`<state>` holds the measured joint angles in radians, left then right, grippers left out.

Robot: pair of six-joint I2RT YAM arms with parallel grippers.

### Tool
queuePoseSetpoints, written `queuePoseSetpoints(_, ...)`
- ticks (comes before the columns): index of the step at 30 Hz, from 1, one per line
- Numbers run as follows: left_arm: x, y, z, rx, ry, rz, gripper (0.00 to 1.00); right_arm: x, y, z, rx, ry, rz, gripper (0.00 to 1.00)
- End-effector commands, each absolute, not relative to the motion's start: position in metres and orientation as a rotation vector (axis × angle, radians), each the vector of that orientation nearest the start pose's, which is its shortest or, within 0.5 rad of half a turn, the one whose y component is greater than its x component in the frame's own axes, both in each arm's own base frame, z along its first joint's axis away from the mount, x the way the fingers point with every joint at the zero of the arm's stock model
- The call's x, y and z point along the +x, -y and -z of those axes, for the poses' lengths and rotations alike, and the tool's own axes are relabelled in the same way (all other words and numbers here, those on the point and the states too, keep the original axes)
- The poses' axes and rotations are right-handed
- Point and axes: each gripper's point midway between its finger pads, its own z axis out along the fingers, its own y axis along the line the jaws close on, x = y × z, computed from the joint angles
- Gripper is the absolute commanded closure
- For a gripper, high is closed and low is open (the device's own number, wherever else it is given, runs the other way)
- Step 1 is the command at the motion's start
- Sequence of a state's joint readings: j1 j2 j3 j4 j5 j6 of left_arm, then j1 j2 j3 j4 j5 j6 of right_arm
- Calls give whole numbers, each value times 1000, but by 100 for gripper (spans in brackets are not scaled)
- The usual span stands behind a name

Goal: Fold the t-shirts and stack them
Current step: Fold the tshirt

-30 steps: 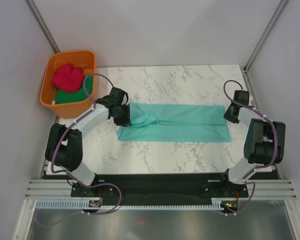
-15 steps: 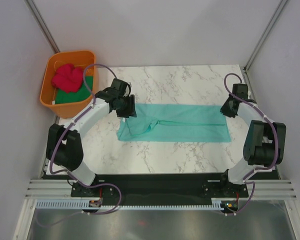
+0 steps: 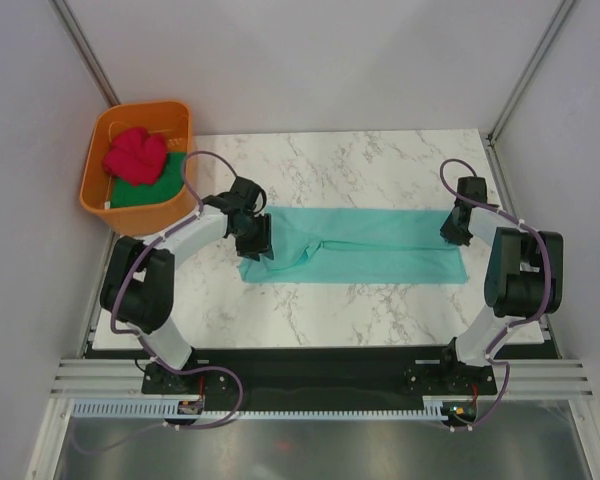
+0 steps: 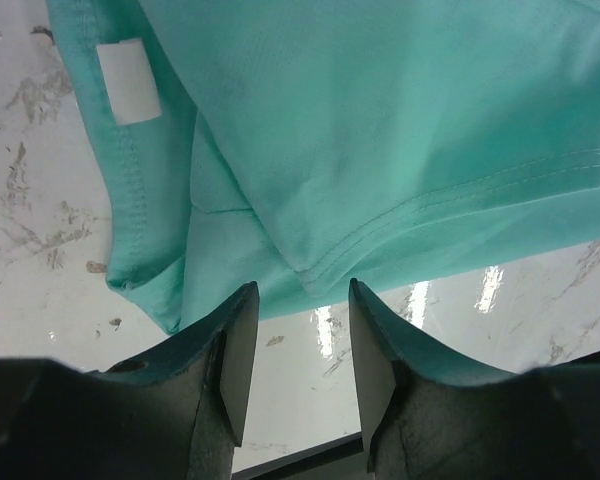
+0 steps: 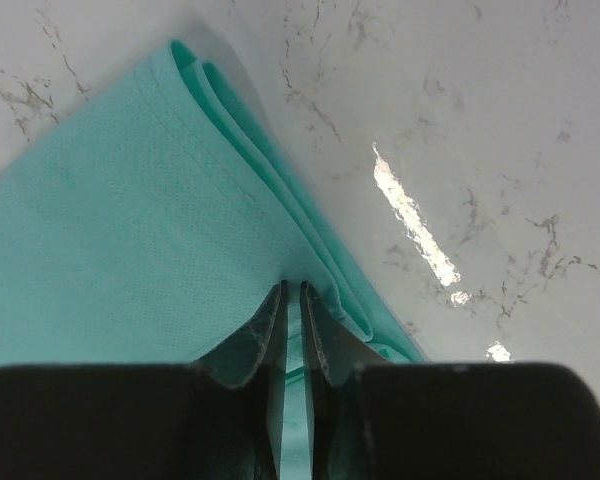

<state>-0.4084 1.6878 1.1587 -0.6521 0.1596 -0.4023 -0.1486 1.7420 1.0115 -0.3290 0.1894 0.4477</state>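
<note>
The right gripper (image 5: 291,290) has its jaws pinching the folded teal t-shirt (image 5: 130,230) on the marble table (image 5: 460,120).

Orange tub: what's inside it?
A bunched pinkish-red t-shirt lies on a dark green t-shirt in the orange tub. Much of the green one and the tub's floor are covered, so anything underneath cannot be seen.

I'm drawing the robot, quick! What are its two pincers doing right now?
Left pincer: open, holding nothing.
Right pincer: closed on the teal t-shirt.
</note>
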Motion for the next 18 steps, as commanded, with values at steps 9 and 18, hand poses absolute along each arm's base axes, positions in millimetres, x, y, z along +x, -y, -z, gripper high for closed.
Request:
queuePoseSetpoints(9,313,179,-114,-48,-2675,575,50,403,-18,-99,678,-2347,-125,69)
queuePoseSetpoints(18,309,166,-114,-205,-2634,759,49,381,-189,-98,584,-2422,-335,56)
